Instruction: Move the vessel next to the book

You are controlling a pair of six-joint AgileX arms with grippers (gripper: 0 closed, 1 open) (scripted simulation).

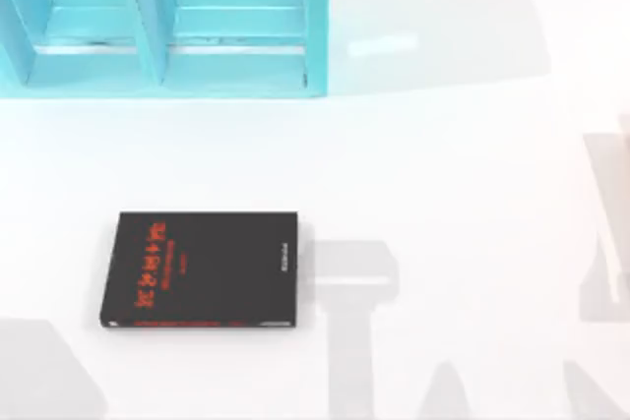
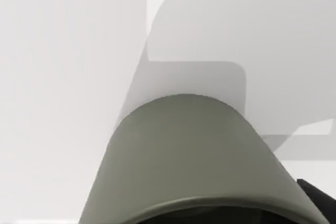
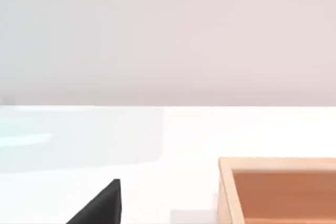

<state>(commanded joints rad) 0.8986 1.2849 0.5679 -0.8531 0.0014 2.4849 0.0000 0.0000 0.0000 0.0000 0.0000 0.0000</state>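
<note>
Overhead and right wrist views share the book (image 1: 202, 268).

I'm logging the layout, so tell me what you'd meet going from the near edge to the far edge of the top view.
Black book on the white table → turquoise shelf unit at the far left.

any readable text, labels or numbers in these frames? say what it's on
Nothing can be quoted.
Book cover, large red lettering: too blurred to read.
Book cover, small pale line near its right edge: too small to read.
Cup, turquoise shelf, wooden box: no markings visible.
</note>
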